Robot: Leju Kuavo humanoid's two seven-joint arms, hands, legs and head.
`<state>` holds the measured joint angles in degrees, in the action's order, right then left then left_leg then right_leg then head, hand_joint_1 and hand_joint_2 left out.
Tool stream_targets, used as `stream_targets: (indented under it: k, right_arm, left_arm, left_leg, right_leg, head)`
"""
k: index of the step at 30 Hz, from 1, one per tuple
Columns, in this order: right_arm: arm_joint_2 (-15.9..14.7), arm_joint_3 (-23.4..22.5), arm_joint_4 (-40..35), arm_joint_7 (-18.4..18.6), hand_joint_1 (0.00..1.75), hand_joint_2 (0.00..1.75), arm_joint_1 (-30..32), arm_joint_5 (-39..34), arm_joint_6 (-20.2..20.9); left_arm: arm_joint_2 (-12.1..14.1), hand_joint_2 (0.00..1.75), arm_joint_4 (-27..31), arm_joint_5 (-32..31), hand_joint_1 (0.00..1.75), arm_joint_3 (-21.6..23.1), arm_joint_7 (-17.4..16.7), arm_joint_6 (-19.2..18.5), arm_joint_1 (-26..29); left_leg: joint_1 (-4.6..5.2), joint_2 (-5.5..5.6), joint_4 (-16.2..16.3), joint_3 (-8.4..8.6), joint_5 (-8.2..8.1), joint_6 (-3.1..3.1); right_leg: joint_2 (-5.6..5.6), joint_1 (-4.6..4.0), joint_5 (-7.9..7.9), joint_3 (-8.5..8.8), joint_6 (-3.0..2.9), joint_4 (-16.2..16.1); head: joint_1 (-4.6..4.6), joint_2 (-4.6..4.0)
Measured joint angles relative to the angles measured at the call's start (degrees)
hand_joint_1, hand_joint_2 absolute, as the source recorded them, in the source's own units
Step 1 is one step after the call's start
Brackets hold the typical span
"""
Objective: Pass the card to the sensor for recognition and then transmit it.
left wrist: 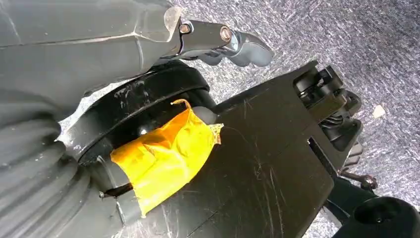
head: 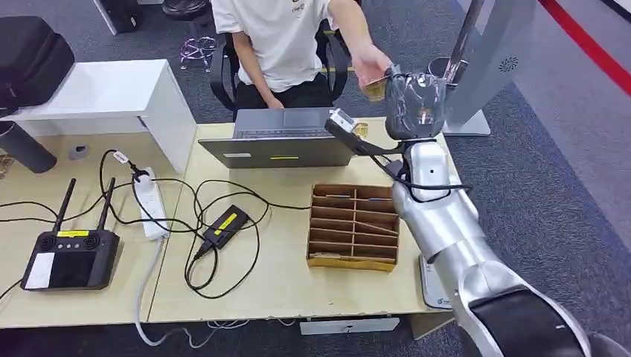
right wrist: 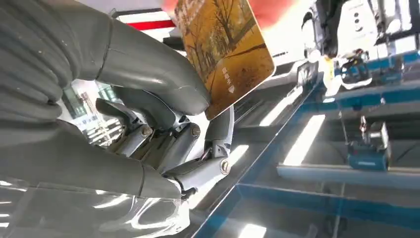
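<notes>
My right hand is raised past the far table edge toward a seated person. It pinches a card printed with golden autumn trees between the thumb and a finger. In the head view the card sticks out of the hand's left side, and the person's hand has hold of its other end. A small white-topped device on a black arm sits just below and left of my hand. My left hand hangs over grey carpet; how its fingers lie is unclear.
A laptop sits at the table's far edge, and a wooden divider box lies just left of my right forearm. A power strip, cables, a black adapter and a remote controller lie to the left. A grey stand rises at the right.
</notes>
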<state>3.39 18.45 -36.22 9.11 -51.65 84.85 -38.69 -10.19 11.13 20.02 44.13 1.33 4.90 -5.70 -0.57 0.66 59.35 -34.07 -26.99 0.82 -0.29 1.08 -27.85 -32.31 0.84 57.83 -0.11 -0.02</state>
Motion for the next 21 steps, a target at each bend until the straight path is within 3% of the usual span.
stream_targets:
  k: [1, 2, 21]
  right_arm:
    - [0.11, 0.07, 0.39, 0.0, 1.75, 1.75, 0.0, -0.02, 0.0]
    - [0.15, 0.07, 0.63, 0.0, 0.0, 1.75, -0.01, -0.04, -0.02]
    - [0.07, 0.28, 2.97, 0.59, 0.0, 1.75, -0.09, -1.14, -0.02]
  left_arm:
    - [0.0, 1.75, 0.0, 0.0, 0.0, 0.0, -0.02, 0.0, -0.01]
    - [0.0, 1.75, 0.0, 0.0, 0.0, 0.0, -0.02, 0.0, -0.01]
    - [0.0, 1.75, 0.0, 0.57, 0.0, 0.0, -0.46, -0.61, -0.17]
  left_leg:
    - [0.0, 0.0, 0.0, 0.0, 0.0, 0.0]
    - [0.0, 0.0, 0.0, 0.0, 0.0, 0.0]
    - [0.0, -0.01, 0.01, 0.02, 0.0, 0.0]
  right_leg:
    - [0.0, 0.0, 0.0, 0.0, 0.0, 0.0]
    - [0.0, 0.0, 0.0, 0.0, 0.0, 0.0]
    - [0.02, 0.0, 0.0, -0.03, 0.0, -0.01]
  head:
    - [0.0, 0.0]
    - [0.0, 0.0]
    - [0.0, 0.0]
